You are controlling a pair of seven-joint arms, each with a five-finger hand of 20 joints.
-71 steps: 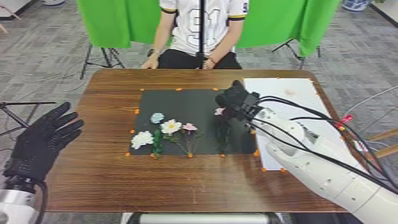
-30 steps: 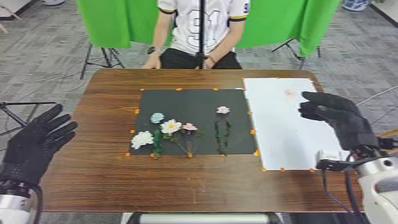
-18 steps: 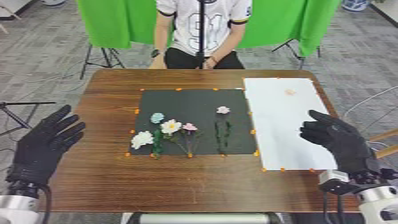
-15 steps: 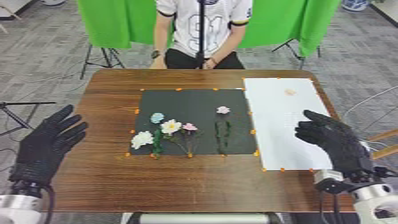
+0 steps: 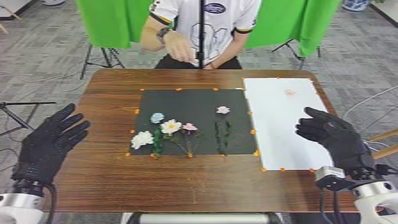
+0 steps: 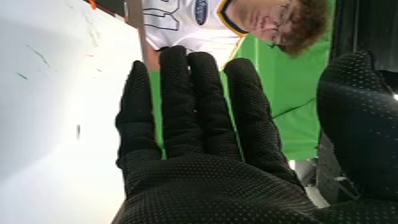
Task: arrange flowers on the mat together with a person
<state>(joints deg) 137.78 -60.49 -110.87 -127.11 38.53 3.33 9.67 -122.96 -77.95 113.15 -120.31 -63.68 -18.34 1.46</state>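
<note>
The right hand (image 5: 342,142), in dotted, matte black fabric, is held open, its fingers straight with narrow gaps between and its thumb standing apart. It is at the edge of a smooth white sheet (image 5: 280,120). Left of it, beyond the sheet, the flat dark mat (image 5: 182,104) bears a pink flower (image 5: 223,109) on long leafy stems, then ruffled white flowers (image 5: 142,139). The left hand (image 5: 43,150), loosely spread, is well apart from it.

From the head, we look forward and down over the brown wooden table (image 5: 98,182); from the right wrist, we look at close range along the right hand (image 5: 345,145), turned sideways, and both views share that hand, the white sheet (image 5: 289,127) and the green curtain (image 5: 115,22)
</note>
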